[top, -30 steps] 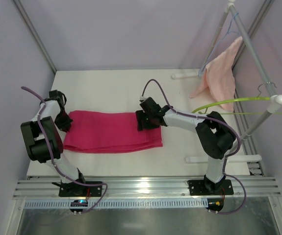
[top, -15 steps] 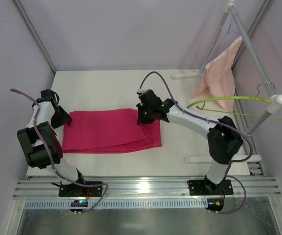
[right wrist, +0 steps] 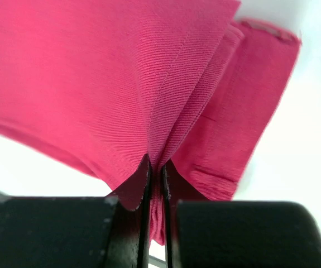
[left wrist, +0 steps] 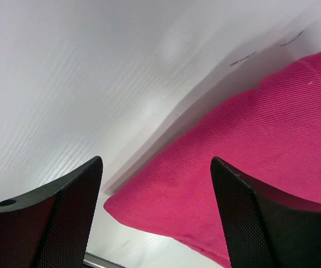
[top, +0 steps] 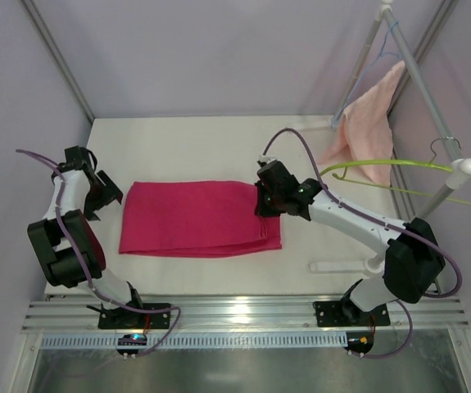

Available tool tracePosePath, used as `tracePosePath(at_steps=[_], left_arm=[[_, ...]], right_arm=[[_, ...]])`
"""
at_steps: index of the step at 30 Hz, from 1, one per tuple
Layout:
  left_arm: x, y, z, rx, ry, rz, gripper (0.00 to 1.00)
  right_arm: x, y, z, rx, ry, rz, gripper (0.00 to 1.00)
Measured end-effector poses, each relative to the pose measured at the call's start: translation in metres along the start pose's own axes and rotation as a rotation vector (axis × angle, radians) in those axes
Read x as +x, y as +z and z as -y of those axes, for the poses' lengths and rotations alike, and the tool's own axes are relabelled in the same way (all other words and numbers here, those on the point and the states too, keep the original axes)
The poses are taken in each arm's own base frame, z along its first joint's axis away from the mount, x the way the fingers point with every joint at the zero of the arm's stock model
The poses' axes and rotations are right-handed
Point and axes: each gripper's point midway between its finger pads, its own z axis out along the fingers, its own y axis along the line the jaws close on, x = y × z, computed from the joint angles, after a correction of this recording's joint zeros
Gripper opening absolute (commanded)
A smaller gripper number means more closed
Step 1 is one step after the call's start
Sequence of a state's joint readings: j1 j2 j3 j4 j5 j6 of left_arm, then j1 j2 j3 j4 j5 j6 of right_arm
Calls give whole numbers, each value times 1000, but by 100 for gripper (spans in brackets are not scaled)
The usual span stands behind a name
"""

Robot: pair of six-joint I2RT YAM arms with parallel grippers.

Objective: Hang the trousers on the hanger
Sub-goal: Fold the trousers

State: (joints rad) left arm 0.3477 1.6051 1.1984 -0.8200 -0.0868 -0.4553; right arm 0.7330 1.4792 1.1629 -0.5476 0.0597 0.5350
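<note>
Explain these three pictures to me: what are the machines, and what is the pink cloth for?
These are two robot arms bolted to a white table. The wide picture comes from a camera above; the other two come from small cameras on each wrist, looking past its own fingers. Folded pink trousers lie on the table. The right gripper is shut on their right end. The left gripper stands open by the left end, holding nothing. At the right, a green hanger and a pale towel hang from a rack.
</note>
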Motion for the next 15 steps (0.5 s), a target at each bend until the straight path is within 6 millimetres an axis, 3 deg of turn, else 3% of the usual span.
tracePosePath(at_steps=[3, 6, 13, 15], left_arm=[[9, 2, 2, 20, 13, -26, 78], [14, 3, 5, 44, 20, -45, 78], [25, 3, 26, 150, 36, -99, 78], [28, 6, 31, 177, 36, -116, 79]], right_arm=[[40, 22, 37, 107, 10, -67, 6], [64, 36, 66, 212, 6, -98, 10], [66, 50, 86, 295, -3, -87, 46], [63, 51, 87, 294, 1, -79, 50]])
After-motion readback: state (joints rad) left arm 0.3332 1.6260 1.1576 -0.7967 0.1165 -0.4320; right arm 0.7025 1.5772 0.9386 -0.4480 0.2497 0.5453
